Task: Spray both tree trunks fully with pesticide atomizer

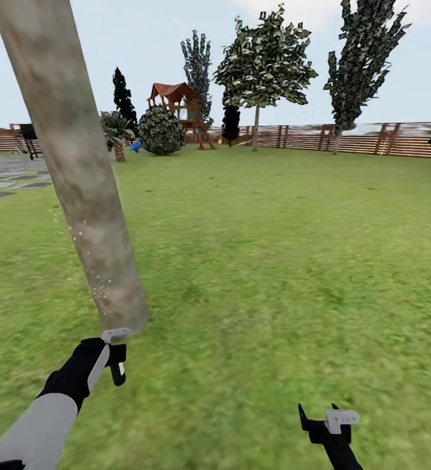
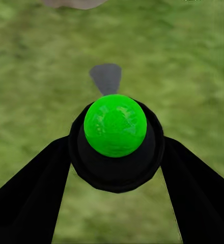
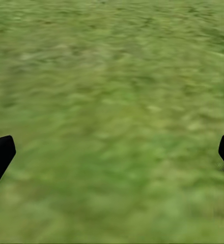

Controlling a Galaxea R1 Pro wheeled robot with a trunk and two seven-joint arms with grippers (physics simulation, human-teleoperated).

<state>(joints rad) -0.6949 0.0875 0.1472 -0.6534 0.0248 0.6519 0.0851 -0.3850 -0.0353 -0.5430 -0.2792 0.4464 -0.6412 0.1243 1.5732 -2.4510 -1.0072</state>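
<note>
L gripper (image 2: 114, 168) has its fingers (image 2: 30, 193) clamped on the atomizer (image 2: 115, 125), green top, nozzle aimed at the near tree trunk (image 1: 78, 170) to wet the bark; whitish pesticide (image 1: 88, 261) specks drift beside it. R gripper (image 3: 112, 152) spread wide, empty, parked low over grass floor (image 1: 274, 261). Fence (image 1: 346, 138) w/ second tree (image 1: 264, 65) far back.

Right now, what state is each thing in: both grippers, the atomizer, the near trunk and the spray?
left gripper: shut on the pesticide atomizer
pesticide atomizer: held, off the grass, near the trunk's base
right gripper: open, empty, over grass
tree trunk: leaning, whitish specks on its lower part
pesticide: sparse specks along the trunk
</note>
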